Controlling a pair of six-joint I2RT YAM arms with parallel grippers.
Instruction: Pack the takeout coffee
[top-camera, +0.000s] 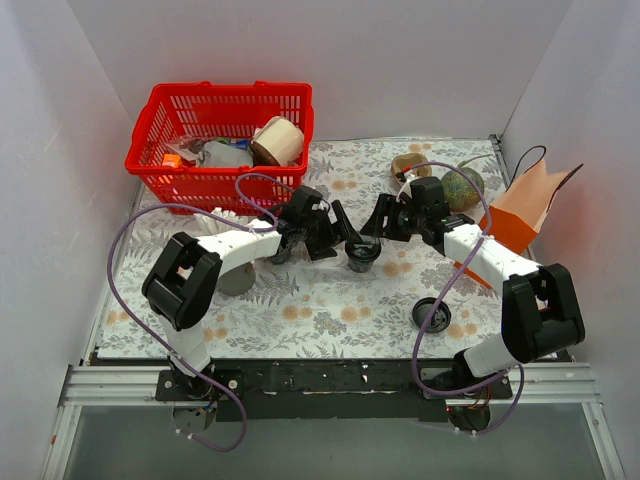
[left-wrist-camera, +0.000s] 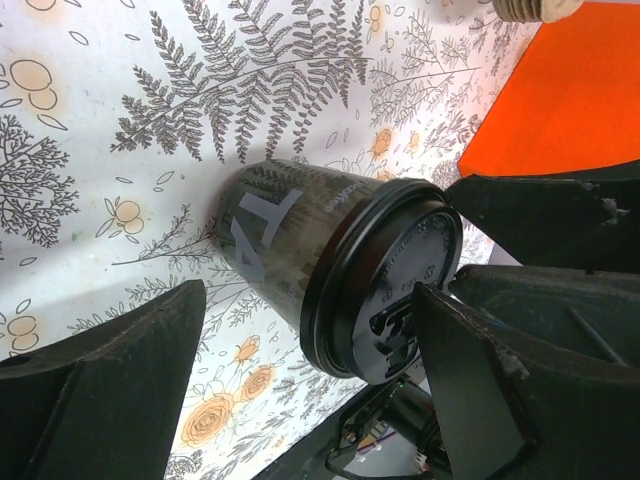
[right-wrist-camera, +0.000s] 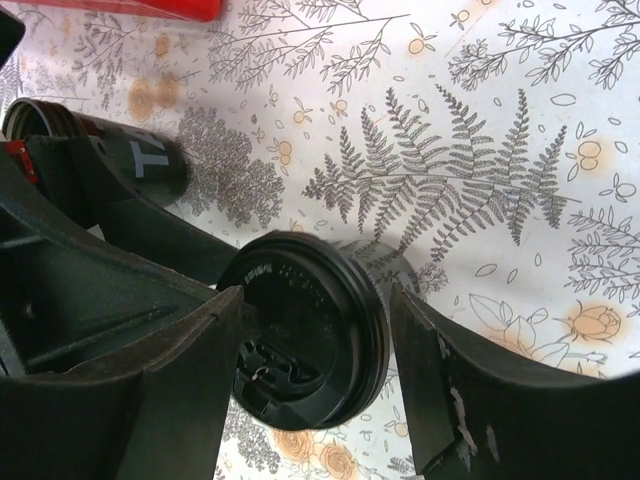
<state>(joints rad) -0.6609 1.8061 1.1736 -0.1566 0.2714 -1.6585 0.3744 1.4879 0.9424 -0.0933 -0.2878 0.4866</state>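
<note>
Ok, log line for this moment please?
takeout coffee: lidded, outside orange bag | left fingers: open astride it | right fingers: flanking lid, grip unclear

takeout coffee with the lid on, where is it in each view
top external: takeout coffee at mid-table
left wrist: takeout coffee at centre, lid towards lower right
right wrist: takeout coffee at lower centre, lid facing camera
shared landmark: fern-print cloth beneath it

Top overhead, far; wrist cameras close, sharing takeout coffee (left-wrist-camera: 300, 250).
</note>
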